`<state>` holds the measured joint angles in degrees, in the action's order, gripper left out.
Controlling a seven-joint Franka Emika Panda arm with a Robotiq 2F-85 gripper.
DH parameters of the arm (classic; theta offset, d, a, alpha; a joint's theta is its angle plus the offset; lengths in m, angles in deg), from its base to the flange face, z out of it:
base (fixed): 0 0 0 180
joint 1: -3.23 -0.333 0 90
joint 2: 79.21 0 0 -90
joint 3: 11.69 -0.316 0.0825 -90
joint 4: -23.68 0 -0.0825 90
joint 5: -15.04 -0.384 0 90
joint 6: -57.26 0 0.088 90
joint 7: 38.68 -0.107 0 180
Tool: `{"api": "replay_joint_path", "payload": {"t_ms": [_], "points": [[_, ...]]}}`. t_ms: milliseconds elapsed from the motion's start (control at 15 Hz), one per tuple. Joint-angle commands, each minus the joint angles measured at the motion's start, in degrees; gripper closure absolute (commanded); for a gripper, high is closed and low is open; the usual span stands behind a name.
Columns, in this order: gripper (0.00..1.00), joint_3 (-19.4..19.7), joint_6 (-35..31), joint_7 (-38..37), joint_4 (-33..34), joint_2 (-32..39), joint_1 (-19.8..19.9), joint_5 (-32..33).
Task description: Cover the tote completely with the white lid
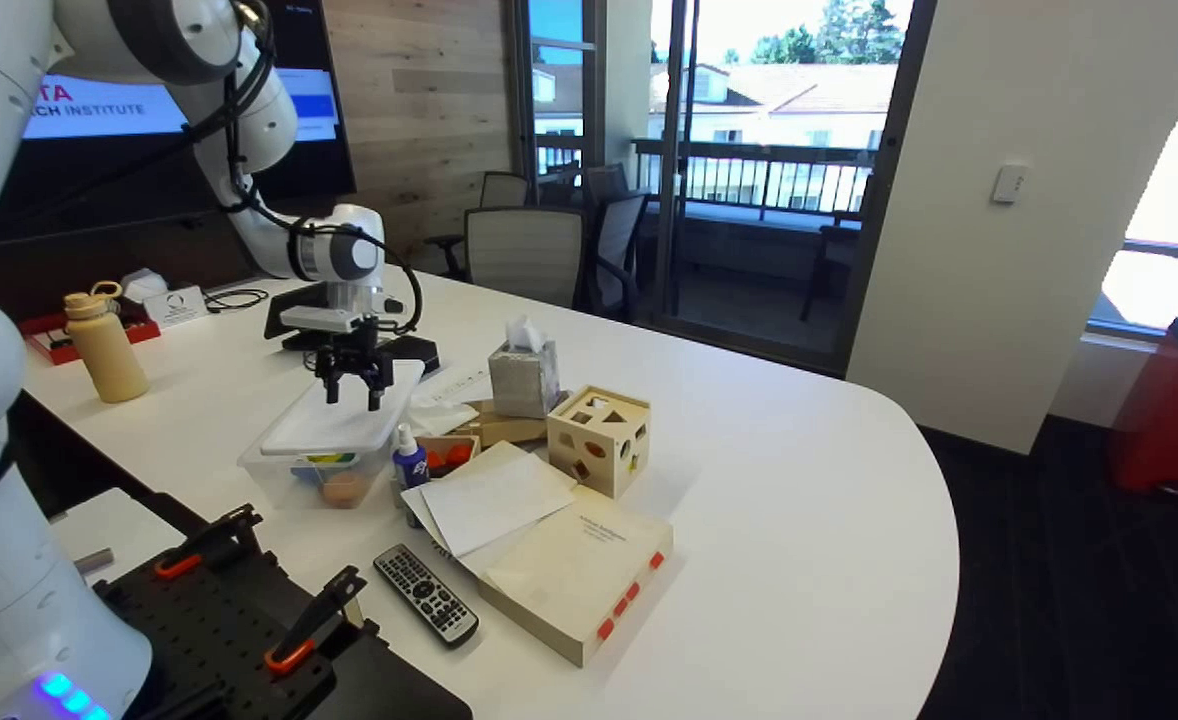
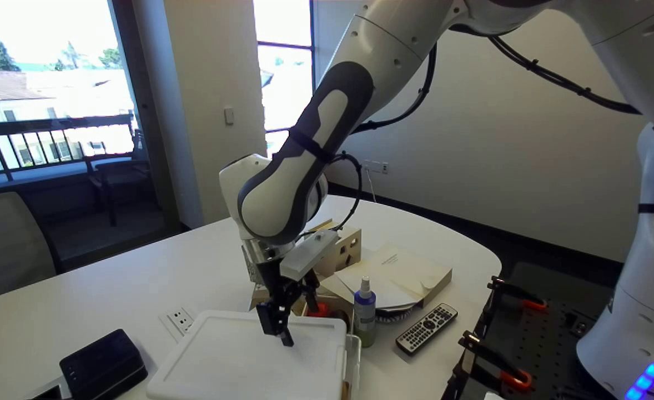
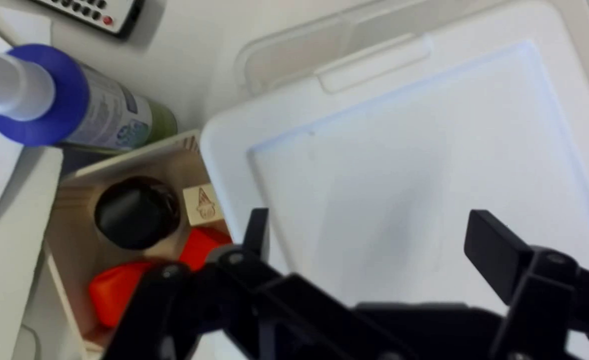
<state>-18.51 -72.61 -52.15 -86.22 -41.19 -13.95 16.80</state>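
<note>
The white lid (image 1: pixel 314 425) lies on top of the clear tote (image 1: pixel 274 482). The lid also shows in an exterior view (image 2: pixel 244 355) and in the wrist view (image 3: pixel 399 145). It is shifted to one side: a strip of the tote's opening and rim (image 3: pixel 299 57) shows past the lid's handle edge in the wrist view. A yellow-green item and an orange-brown item show through the tote wall. My gripper (image 1: pixel 354 402) is open and empty over the lid, fingers pointing down. In the wrist view its fingertips (image 3: pixel 369 225) are wide apart; whether they touch the lid cannot be told.
A blue-capped spray bottle (image 1: pixel 410 462) and a wooden box (image 3: pixel 69 300) with red and black pieces stand close beside the tote. A shape-sorter cube (image 1: pixel 599 440), tissue box (image 1: pixel 524 380), thick book (image 1: pixel 579 570), remote (image 1: pixel 426 595) and black device (image 2: pixel 103 364) are also around.
</note>
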Motion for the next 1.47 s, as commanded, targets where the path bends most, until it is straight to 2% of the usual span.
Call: {"api": "replay_joint_path", "payload": {"t_ms": [0,267,733,1400], "points": [[0.0,-1.37,-9.85,2.65,-9.22,-7.82,3.18,-3.37],[0.0,-0.31,-16.85,1.54,-16.13,-14.83,4.02,-3.62],[0.0,0.85,-16.48,-0.3,-23.01,-25.84,5.3,-2.07],[0.0,0.12,-15.18,-0.42,-24.92,-31.52,5.64,-1.25]]}}
